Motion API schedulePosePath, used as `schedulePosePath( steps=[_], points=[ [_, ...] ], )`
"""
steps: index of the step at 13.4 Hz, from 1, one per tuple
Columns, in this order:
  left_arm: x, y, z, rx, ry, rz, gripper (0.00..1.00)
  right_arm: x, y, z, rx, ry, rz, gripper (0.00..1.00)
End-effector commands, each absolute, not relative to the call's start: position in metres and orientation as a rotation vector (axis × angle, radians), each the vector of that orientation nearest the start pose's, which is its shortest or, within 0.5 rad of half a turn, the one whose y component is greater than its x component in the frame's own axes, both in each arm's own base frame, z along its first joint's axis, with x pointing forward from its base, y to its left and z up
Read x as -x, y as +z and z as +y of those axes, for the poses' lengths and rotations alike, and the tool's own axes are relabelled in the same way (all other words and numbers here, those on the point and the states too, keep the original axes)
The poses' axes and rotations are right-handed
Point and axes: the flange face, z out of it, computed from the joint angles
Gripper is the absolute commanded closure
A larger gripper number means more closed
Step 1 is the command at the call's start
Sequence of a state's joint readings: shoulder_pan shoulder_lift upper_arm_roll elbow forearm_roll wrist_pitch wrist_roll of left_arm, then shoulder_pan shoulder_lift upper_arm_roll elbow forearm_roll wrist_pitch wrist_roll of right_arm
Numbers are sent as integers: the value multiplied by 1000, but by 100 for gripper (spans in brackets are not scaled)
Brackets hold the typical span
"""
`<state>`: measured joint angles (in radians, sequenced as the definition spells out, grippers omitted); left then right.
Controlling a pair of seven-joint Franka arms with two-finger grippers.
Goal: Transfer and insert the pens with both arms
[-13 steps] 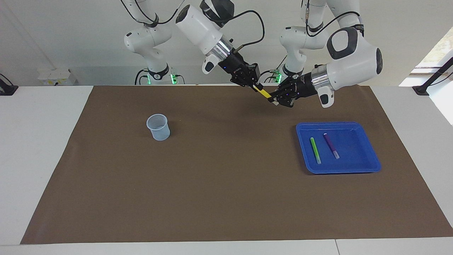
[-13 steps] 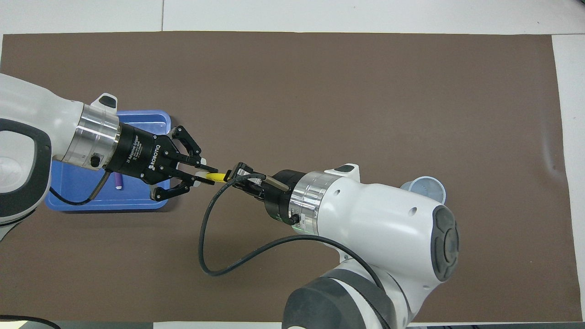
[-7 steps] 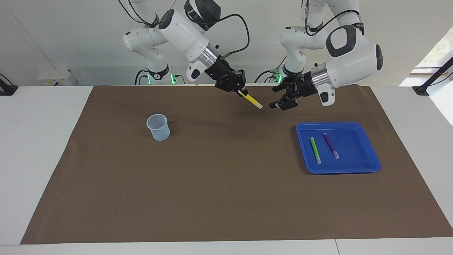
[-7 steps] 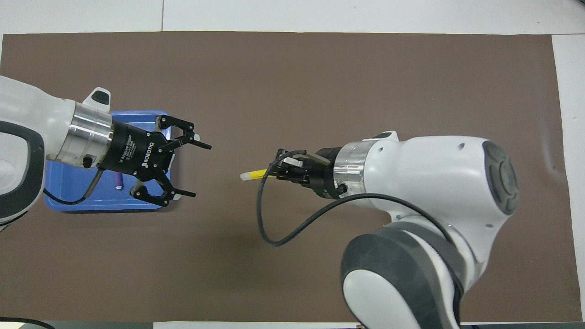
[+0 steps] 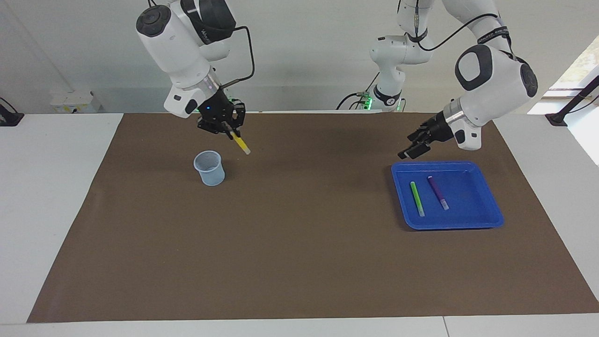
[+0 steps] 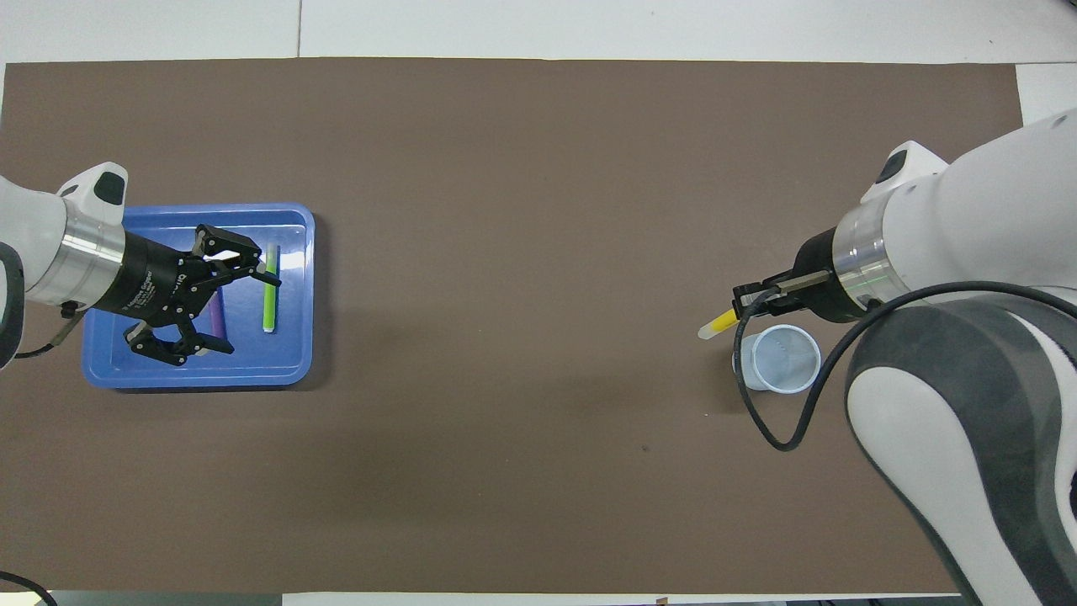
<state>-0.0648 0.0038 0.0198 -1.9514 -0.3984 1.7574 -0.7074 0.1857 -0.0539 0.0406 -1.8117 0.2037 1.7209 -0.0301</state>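
Right gripper (image 5: 230, 130) is clamped on the yellow pen (image 5: 240, 142), hanging tilted just beside the cup (image 5: 209, 167) rim. It wants tipping upright and centring over the mouth before release. Left gripper (image 5: 414, 149), jaws apart, hovers over the blue tray (image 5: 491, 206) edge.

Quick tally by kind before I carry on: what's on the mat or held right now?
Pens: 3, the yellow pen in the right gripper, the green pen and the purple pen in the tray
Tray: 1
Cup: 1
Total: 5
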Motion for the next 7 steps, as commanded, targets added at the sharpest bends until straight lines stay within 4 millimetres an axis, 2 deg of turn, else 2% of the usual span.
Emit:
schedulePosePath(
  steps=[1, 2, 3, 4, 7],
  points=[
    [-546, 424, -15, 3200, 318, -949, 0, -513, 550, 131, 3031, 121, -484, 100],
    [-553, 413, 0, 3204, 251, -873, 0, -512, 544, 124, 3045, 137, -530, 100],
    [-562, 402, 13, 3199, 168, -753, 0, -511, 540, 105, 3049, 146, -532, 100],
    [-568, 392, 27, 3197, 127, -666, 0, -509, 531, 98, 3048, 152, -535, 100],
    [-582, 360, 38, 3229, 73, -437, 0, -497, 507, 87, 3054, 111, -519, 100]
  ],
)
